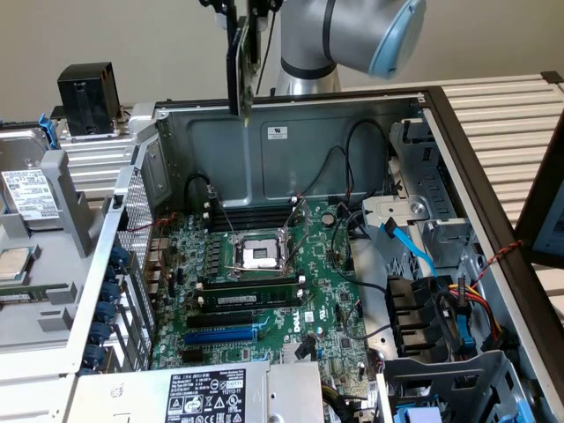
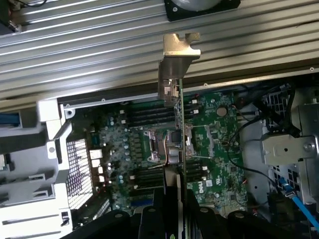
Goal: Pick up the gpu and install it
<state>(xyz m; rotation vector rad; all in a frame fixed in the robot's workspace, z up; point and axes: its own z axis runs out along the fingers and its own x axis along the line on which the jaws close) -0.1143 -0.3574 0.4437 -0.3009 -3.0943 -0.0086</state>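
The gpu [image 1: 234, 62] — edge-on — is at the exterior view's top.

Robotics laboratory arranged as a computer-assembly bench. An opened computer case [image 1: 264, 132], its motherboard [image 1: 326, 300] exposed, is laid on a slatted metal table [image 1: 502, 115]; a gpu [image 1: 236, 70] is held above it by a robot arm [image 1: 352, 31].

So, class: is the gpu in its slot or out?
Out. The gripper holds the gpu edge-on, high above the motherboard.
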